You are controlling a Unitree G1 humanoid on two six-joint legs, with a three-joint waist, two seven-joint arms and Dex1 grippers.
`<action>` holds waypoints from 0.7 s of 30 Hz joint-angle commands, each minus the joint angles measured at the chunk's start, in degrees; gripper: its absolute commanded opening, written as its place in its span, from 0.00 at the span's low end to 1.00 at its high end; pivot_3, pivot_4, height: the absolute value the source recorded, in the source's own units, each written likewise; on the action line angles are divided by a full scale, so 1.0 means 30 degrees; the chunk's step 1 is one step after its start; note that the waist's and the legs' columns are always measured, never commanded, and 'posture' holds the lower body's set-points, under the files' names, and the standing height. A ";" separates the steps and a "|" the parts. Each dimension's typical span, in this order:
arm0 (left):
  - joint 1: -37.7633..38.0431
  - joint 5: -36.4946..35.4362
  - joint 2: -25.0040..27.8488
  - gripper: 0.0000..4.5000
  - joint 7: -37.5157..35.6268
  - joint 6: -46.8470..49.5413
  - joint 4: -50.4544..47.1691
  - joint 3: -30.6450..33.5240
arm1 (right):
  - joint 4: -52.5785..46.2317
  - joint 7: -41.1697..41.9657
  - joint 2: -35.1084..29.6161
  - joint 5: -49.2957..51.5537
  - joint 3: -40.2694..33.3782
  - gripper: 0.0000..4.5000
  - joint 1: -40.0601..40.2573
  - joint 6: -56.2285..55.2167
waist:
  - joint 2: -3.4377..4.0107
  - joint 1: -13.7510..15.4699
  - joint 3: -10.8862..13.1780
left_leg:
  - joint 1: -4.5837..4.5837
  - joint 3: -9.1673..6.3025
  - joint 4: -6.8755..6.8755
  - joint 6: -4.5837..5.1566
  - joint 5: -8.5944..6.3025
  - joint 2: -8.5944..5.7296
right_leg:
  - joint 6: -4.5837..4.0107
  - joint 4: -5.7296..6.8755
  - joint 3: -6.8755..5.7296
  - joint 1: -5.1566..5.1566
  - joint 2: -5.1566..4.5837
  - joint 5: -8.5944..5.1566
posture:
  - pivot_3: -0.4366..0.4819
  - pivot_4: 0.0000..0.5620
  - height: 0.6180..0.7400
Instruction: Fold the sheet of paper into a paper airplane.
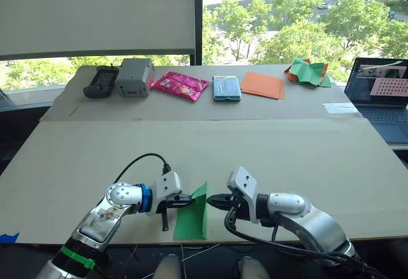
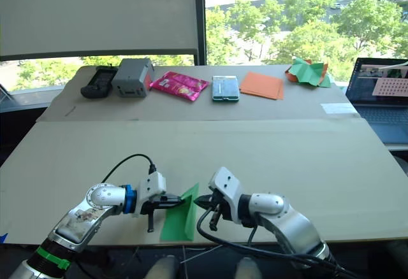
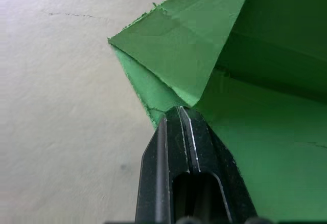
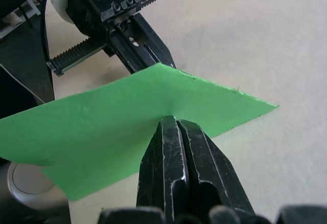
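The bright green sheet of paper (image 1: 191, 218) lies at the table's front edge, partly folded, with its far corner raised between my two grippers. My left gripper (image 1: 190, 199) is at the sheet's left side, fingers shut; in the left wrist view the fingertips (image 3: 179, 114) close on the paper where a folded flap (image 3: 184, 40) ends. My right gripper (image 1: 211, 200) is shut too. Its closed fingertips (image 4: 170, 121) rest against the paper's flat face (image 4: 102, 132), opposite the left gripper (image 4: 140, 42).
Along the back of the table (image 1: 287, 158) sit a black device (image 1: 101, 81), a grey box (image 1: 134, 76), a pink packet (image 1: 180, 85), a teal box (image 1: 226, 88), flat orange sheets (image 1: 263, 85) and a crumpled green-and-orange bundle (image 1: 308, 72). A laptop (image 1: 382, 94) stands at the right.
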 commanded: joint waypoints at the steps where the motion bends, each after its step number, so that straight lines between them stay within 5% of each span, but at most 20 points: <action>1: 0.0245 0.0375 0.0361 0.00 0.0084 0.0576 0.0360 -0.0004 | 0.0561 -0.0072 0.0517 -0.0272 0.0418 0.00 -0.0565 -0.0725 | -0.0012 0.0000 -0.0008 | 0.0003 -0.0001 0.0000 0.0001 0.0001 0.0001 | 0.0001 0.0007 0.0000 0.0002 0.0002 0.0001 | 0.48 0.27 0.72; 11: -0.0575 -0.0403 0.1006 0.00 -0.0158 0.1308 -0.0269 0.1225 | 0.1311 -0.0150 0.1003 -0.0604 0.0583 0.00 -0.0578 -0.1162 | -0.0072 -0.0005 0.0004 | 0.0076 -0.0015 -0.0017 -0.0001 -0.0001 0.0002 | 0.0013 0.0270 0.0025 -0.0026 0.0006 0.0007 | 0.48 0.27 0.72; 21: -0.1148 0.0133 0.0171 0.00 -0.0706 0.1197 -0.0079 -0.0340 | 0.1383 -0.0295 0.1202 -0.0800 0.0427 0.00 -0.0555 -0.1071 | -0.0093 0.0061 0.0012 | 0.0044 -0.0018 0.0002 0.0004 0.0001 -0.0002 | 0.0014 0.0272 0.0029 -0.0012 0.0015 0.0008 | 0.48 0.27 0.72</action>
